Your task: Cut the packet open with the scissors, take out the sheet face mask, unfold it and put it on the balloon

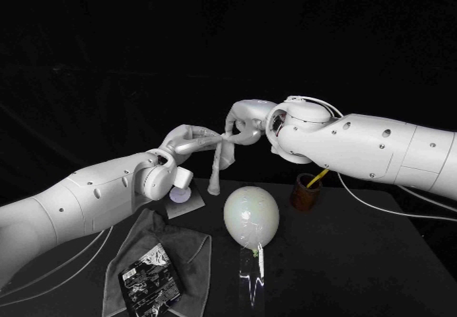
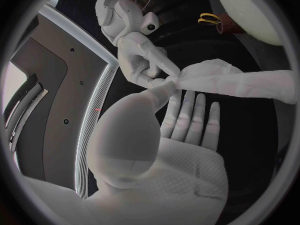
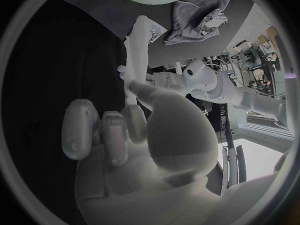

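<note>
at my far left the dark packet (image 1: pixel 144 277) lies on a grey cloth (image 1: pixel 185 247) on the black table (image 1: pixel 362 264). my left hand (image 1: pixel 189 140) is raised over them, pinching the top of the sheet face mask (image 1: pixel 217 168), which hangs as a narrow strip clear of the table. the balloon (image 1: pixel 251 212) lies on the table, just right of the mask's lower end. my right hand (image 1: pixel 244 127) pinches the same top end, close against my left. further right a brown cup (image 1: pixel 306 193) holds the yellow-handled scissors (image 1: pixel 319 177).

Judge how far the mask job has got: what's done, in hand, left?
Done: the mask is out; the packet lies on the cloth, scissors stand in the cup. In hand: left hand and right hand both pinch the mask, hanging folded. Left: unfold it and lay it on the bare balloon.
</note>
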Available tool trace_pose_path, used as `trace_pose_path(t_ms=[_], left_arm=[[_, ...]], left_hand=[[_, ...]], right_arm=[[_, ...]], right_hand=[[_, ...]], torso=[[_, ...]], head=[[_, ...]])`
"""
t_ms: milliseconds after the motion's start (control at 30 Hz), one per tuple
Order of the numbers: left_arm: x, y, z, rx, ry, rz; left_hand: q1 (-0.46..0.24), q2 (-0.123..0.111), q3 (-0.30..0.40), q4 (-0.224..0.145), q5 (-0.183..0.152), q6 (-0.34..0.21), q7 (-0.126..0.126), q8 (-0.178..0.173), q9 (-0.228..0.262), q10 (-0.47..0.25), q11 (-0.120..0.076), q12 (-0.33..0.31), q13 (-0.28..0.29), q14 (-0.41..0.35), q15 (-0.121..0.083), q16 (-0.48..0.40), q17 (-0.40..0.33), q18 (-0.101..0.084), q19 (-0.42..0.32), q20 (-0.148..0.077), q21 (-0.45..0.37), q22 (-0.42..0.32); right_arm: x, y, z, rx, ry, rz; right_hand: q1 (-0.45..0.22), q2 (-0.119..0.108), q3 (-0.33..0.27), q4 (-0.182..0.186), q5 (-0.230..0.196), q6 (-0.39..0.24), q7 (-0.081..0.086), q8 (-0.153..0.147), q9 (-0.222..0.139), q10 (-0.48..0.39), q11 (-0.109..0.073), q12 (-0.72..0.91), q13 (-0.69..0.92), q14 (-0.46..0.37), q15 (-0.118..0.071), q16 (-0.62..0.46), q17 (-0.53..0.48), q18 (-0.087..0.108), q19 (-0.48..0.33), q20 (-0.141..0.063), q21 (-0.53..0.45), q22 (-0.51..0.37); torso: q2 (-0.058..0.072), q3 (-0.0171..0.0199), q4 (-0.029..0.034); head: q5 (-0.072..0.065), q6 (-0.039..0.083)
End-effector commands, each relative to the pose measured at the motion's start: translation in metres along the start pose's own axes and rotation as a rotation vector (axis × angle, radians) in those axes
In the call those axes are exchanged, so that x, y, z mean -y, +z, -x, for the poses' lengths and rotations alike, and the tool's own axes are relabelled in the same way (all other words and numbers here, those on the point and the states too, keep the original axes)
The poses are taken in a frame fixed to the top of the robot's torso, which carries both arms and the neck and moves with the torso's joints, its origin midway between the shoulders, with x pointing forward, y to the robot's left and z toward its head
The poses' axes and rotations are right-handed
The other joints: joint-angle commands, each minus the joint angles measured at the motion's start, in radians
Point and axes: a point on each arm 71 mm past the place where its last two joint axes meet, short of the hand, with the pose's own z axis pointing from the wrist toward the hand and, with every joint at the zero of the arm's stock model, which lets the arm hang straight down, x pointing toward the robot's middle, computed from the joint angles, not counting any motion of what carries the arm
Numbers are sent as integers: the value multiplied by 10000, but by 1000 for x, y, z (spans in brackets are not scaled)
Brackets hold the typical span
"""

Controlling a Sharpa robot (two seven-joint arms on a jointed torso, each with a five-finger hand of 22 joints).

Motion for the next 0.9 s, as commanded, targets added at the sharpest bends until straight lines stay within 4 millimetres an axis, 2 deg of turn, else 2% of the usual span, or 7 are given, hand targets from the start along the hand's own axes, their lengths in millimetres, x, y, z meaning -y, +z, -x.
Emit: trace_pose_path(t_ms=[33,133,200,233,300,767,900], left_arm=[[0,1,-1,-506,776,581],[-1,1,-1,-702,1003,852],[-1,1,-2,-781,1090,968],[-1,2,-2,-807,1136,1027],[-2,2,-2,-812,1191,1097],[-2,4,0,-322,731,1186],[0,4,0,-227,206,921]], left_hand=[[-10,-122,151,9,20,-118,45,111,1129,-50,-12,-65,-1,-40,3,36,48,-164,406,-12,81,69],[-59,-167,270,19,12,-196,41,213,1275,65,-56,-34,9,421,-101,349,184,-39,1269,-49,347,203],[-99,-184,315,39,23,-259,18,255,1352,273,-123,52,29,1008,-251,663,321,110,1559,-105,507,265],[-99,-184,315,39,23,-259,18,255,1352,273,-123,52,29,1008,-251,663,321,110,1559,-105,507,265],[-145,-203,373,67,19,-302,-16,316,1449,424,-188,83,22,1430,-369,856,414,272,1829,-128,653,317],[-224,-174,614,239,24,-611,32,518,1842,700,-226,-158,-19,2232,-542,834,445,721,2355,-99,894,362],[-245,-132,717,369,14,-885,84,736,2097,745,-187,-363,-19,2311,-508,602,344,740,2262,-46,796,284]], right_arm=[[4,-1,0,103,-128,-81],[4,-1,1,188,-105,-65],[4,-1,1,221,-88,-52],[3,-1,1,244,-76,-38],[3,-1,1,293,-56,-7],[-2,-3,3,615,43,245],[-2,-2,2,449,4,231]], right_hand=[[59,44,-11,21,32,69,-31,58,152,59,14,70,859,1045,-54,29,2557,-28,56,-14,15,1869],[59,44,-11,21,32,69,-31,58,152,59,14,70,859,1045,-54,29,2557,-28,56,-14,15,1869],[59,44,-11,21,32,69,-31,58,152,59,14,70,859,1045,-54,29,2557,-28,56,-14,15,1869],[59,44,-11,21,32,69,-31,58,152,59,14,70,859,1045,-54,29,2557,-28,56,-14,15,1869],[59,44,-11,21,32,69,-31,58,152,59,14,70,859,1045,-54,29,2557,-28,56,-14,15,1869],[61,42,-7,23,33,70,-34,64,151,70,11,85,872,1047,-58,32,2566,-34,68,-16,41,1877],[61,41,-6,23,32,71,-35,65,151,73,10,89,876,1048,-58,33,2568,-32,64,-16,32,1874]], torso=[[-1,-2,4],[7,0,0],[8,-5,-4],[10,-3,-5],[11,-6,-5],[1,-4,-3],[4,-3,-4]], head=[[15,1],[10,-1],[11,-1],[16,-1],[21,-2],[25,-8],[23,-1]])
